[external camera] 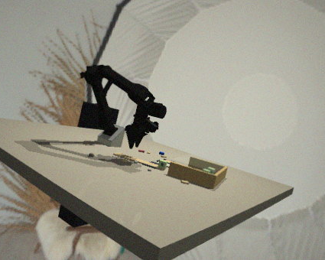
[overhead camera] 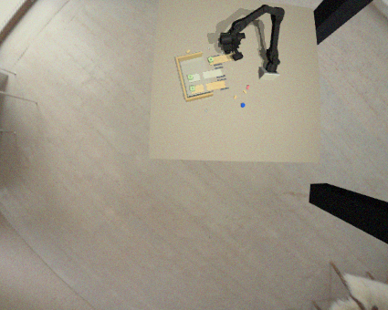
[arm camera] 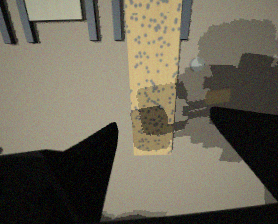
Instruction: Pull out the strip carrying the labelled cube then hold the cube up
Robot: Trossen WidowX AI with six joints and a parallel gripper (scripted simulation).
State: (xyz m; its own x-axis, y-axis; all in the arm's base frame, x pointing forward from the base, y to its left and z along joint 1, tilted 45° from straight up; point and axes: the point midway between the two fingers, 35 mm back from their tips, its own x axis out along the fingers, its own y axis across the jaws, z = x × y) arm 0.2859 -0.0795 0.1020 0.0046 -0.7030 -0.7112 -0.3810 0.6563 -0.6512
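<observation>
You've got the top view looking steeply down from high up, far enough back to take in the whole worktop [overhead camera: 205, 138] [external camera: 103, 188] [arm camera: 65, 95] and plenty of floor [overhead camera: 100, 197]. Over to your exterior view: it's closer, off to one side, looking across and slightly down, the worktop's near corner low in frame, and both these views share the arm [overhead camera: 275, 35] [external camera: 120, 82] and the open-sided tray [overhead camera: 182, 76] [external camera: 195, 176]. And your wrist view is right in close, looking down past the fingers [overhead camera: 237, 56] [external camera: 134, 146] at the speckled strip [overhead camera: 221, 59] [external camera: 145, 162] [arm camera: 154, 60], which all three share.
</observation>
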